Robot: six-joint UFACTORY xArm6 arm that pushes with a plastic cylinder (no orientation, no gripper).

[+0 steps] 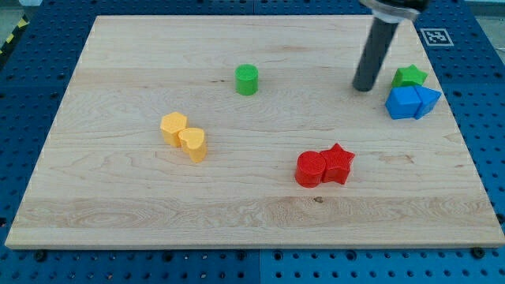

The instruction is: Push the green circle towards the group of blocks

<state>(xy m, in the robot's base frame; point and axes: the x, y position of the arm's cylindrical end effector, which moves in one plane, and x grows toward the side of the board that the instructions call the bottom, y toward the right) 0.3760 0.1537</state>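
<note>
Hovering right of green circle [247, 80]: my tip [363, 87].

surface: pale wooden board [158, 205] | base: blue pegboard table [31, 95] | light: even

Dark rod (matte) — my tip [363, 87].

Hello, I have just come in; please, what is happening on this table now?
A robot arm with a dark rod is pushing blocks on a wooden board. My tip stands near the view's upper right, left of the green star and blue blocks. The green circle sits untouched further left. Yellow blocks and red blocks lie in pairs.
</note>
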